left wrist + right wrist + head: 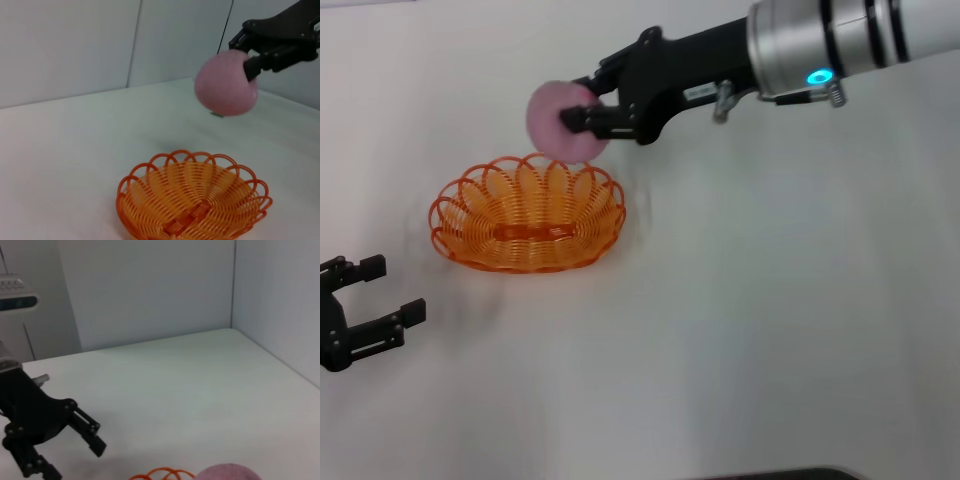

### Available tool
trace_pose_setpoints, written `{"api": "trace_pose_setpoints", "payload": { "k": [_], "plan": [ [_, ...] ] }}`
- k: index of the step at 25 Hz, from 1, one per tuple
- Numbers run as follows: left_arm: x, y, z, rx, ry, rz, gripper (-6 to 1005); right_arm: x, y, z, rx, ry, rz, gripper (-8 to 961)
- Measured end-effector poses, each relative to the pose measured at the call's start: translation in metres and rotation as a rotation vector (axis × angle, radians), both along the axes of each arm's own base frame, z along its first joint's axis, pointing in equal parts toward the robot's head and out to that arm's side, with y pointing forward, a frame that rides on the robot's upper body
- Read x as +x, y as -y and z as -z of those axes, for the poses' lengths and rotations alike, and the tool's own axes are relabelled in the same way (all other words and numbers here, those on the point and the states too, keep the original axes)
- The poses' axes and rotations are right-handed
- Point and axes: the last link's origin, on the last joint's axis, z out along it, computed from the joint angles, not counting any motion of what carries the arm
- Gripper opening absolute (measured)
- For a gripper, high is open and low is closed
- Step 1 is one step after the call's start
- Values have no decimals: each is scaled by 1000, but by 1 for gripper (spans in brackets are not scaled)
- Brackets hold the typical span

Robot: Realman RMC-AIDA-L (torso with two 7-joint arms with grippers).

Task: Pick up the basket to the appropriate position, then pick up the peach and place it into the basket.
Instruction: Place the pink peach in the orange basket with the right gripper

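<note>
The orange wire basket point(528, 214) sits on the white table left of centre; it also shows in the left wrist view point(195, 203) and as a bit of rim in the right wrist view point(162, 474). My right gripper point(582, 105) is shut on the pink peach point(560, 122) and holds it in the air above the basket's far rim. The peach also shows in the left wrist view point(226, 90) and at the edge of the right wrist view point(227, 472). My left gripper point(378, 292) is open and empty near the table's front left.
The white table point(770, 320) stretches to the right and front of the basket. Pale walls point(150, 290) close in the table at the back and side.
</note>
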Motion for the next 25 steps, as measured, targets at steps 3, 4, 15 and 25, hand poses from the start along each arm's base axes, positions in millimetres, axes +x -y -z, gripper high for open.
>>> {"api": "trace_pose_setpoints", "payload": {
  "k": [3,4,15,25],
  "plan": [
    [0,0,-1,1,-1,1,792,-2,0,14,-18,18,-3,303],
    [0,0,-1,1,-1,1,792,-3,0,18,-21,21,-2,303],
    [0,0,-1,5,2,-3,791,-5,4,35,-47,21,-20,304],
    [-1,0,-1,8,5,-6,792,18,1,51,-41,65,18,304]
  ]
}}
